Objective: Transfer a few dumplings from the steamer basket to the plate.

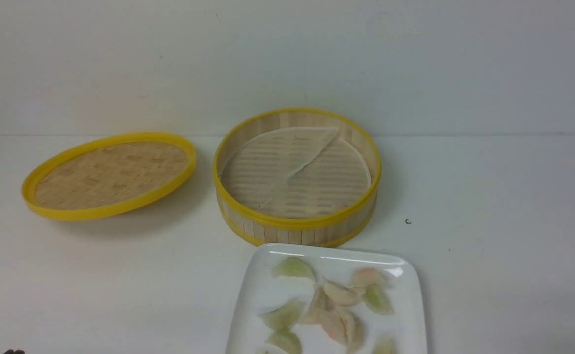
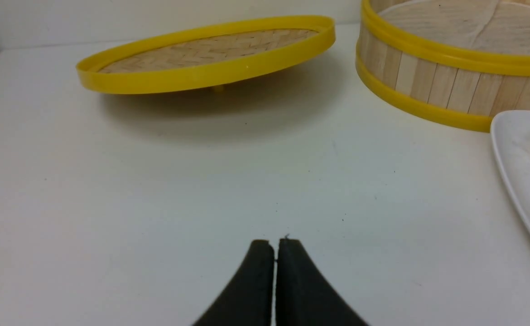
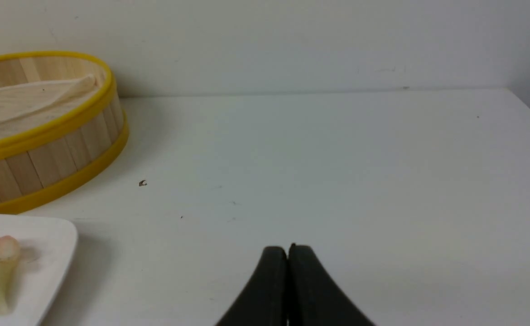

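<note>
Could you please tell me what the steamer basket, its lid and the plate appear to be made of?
Steamer basket: pale upright slats, likely bamboo, with glossy yellow rims, possibly plastic, and a thin translucent paper-like liner. Lid: woven bamboo-looking panel in a yellow rim. Plate: glossy white, probably ceramic or melamine, judging by the highlights.

Bare test bench or lab-style setup rather than a lived-in kitchen, plain white tabletop (image 1: 489,206) against a blank white wall (image 1: 287,59), only staged food props on it, bamboo steamer basket (image 1: 297,223), its woven lid (image 1: 108,174), white plate (image 1: 263,285)
</note>
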